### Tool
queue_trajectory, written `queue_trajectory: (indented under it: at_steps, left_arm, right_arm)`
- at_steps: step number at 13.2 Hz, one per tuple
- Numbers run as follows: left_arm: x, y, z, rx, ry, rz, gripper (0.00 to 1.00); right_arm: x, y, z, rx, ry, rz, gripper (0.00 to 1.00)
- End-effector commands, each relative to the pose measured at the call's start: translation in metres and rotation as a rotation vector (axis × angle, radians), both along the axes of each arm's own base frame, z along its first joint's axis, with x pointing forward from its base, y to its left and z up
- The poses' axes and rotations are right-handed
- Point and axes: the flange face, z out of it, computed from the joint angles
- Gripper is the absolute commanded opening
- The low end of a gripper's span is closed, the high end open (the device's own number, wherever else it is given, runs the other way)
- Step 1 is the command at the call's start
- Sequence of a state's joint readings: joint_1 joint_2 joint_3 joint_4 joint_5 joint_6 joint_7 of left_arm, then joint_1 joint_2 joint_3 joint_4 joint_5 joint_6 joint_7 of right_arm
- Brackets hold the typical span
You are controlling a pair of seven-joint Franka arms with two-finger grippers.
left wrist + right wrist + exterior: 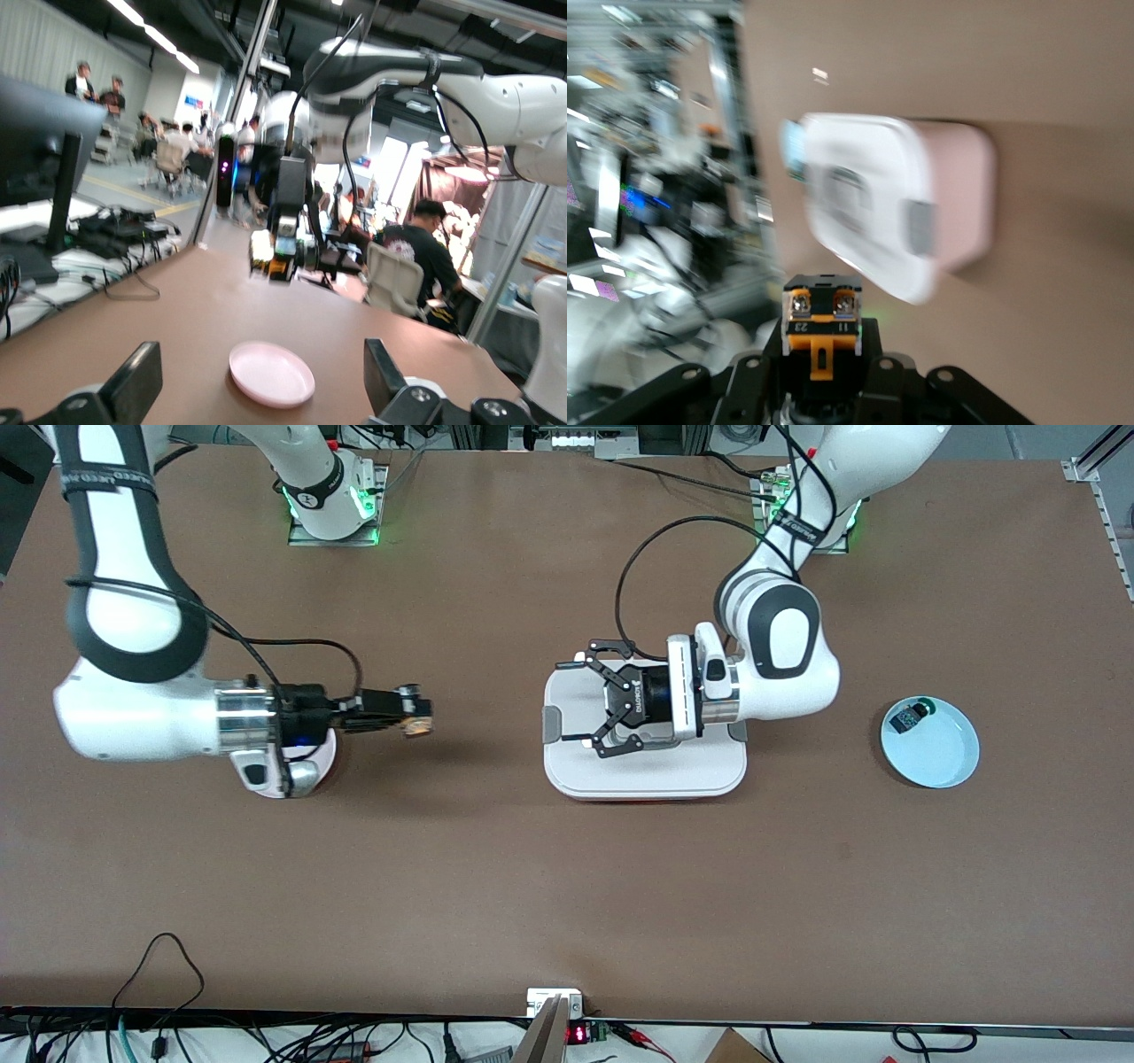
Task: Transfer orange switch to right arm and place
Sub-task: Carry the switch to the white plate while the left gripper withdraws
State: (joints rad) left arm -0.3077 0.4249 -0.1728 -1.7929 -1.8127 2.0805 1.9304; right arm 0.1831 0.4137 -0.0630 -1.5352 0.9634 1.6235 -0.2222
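Standing by the counter [496, 868], I saw the orange switch [416, 725] pinched in the right arm's tool [415, 719], held up in the air over bare brown surface. It was a tiny stubby black part with an orange band and orange clip on its body; the right wrist view showed two silver screw terminals along its top edge and small white numerals on a black strip [822, 320]. The black fingers [873, 372] closed on its lower end, so only the upper body stuck out past the tips.

The right arm [133, 717] reached out level from its end of the counter, its silver cuff over a pink plate [271, 374] that lay partly hidden beneath the wrist. Between that tool and the white lidded tray [645, 772] in the middle ran a wide strip of open brown surface with nothing lying on it. The half of the counter nearer the front camera was open too, down to the cables along its edge.

The left tool [608, 701] hung over the tray, its linkage fingers spread apart and gripping nothing, pointing toward the right arm's end. Toward the left arm's end sat a pale blue plate [943, 766] with a small black part with a green cap [911, 715] near its rim, well apart from both tools.
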Motion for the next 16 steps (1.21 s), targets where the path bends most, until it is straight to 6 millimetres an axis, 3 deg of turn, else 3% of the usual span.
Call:
queue_trajectory:
  at_steps: [1, 5, 7, 9, 11, 13, 14, 16]
  left_arm:
    - [-0.003, 0.014, 0.016, 0.069, 0.083, -0.04, 1.0]
    - [-0.001, 0.038, 0.023, 0.257, 0.196, -0.139, 1.0]
    - [-0.003, 0.05, 0.031, 0.372, 0.253, -0.191, 1.0]
    - [-0.007, 0.063, 0.034, 0.482, 0.331, -0.231, 1.0]
    - [-0.009, 0.084, 0.031, 0.611, 0.433, -0.261, 1.0]
    - [-0.014, 0.11, 0.035, 0.759, 0.553, -0.26, 1.0]
    - [-0.015, 0.124, 0.04, 0.839, 0.62, -0.26, 1.0]
    - [-0.012, 0.156, 0.067, 1.059, 0.728, -0.237, 1.0]
  right_arm:
    - [0.004, -0.039, 0.027, -0.196, -0.053, 0.09, 0.0]
    - [0.007, -0.074, 0.033, -0.577, -0.198, 0.224, 0.0]
    - [0.0, -0.093, 0.015, -0.712, -0.233, 0.235, 0.0]
    - [-0.014, -0.108, -0.022, -0.803, -0.272, 0.228, 0.0]
    - [-0.032, -0.124, -0.085, -0.84, -0.296, 0.189, 0.0]
    - [-0.05, -0.137, -0.127, -0.855, -0.322, 0.148, 0.0]
    - [-0.06, -0.142, -0.145, -0.863, -0.331, 0.134, 0.0]
    - [-0.079, -0.153, -0.18, -0.877, -0.352, 0.103, 0.0]
